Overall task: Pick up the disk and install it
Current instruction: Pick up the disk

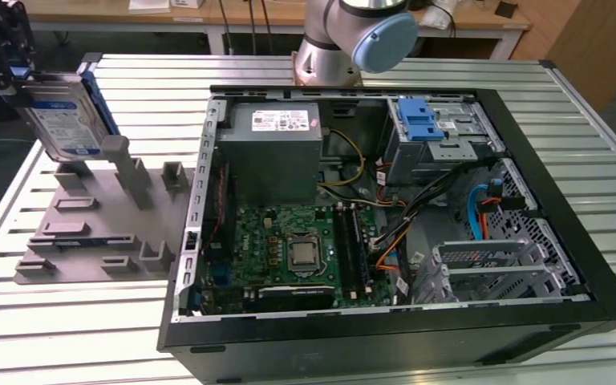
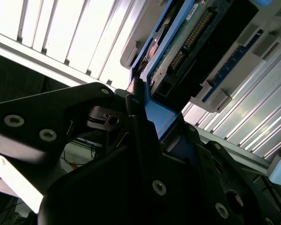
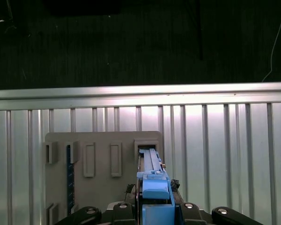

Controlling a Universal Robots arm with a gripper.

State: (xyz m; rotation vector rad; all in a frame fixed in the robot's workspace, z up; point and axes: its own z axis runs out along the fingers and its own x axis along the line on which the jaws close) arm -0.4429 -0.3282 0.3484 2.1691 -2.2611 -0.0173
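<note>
**Supervisor:** Status of the task?

**Operator:** In my judgement the pick-up is done and the installation is not. In the exterior view I see the disk (image 1: pixel 64 120) upright in the hand (image 1: pixel 14 72). It hangs just above the grey holder (image 1: pixel 83 241) on the counter (image 1: pixel 158 80), well apart from the open computer case (image 1: pixel 597 273).

**Supervisor:** And the grip?

**Operator:** The hand is closed narrow on the disk's blue bracket (image 3: pixel 155 190). In the first wrist view the disk projects straight out from it, toward the holder.
</note>
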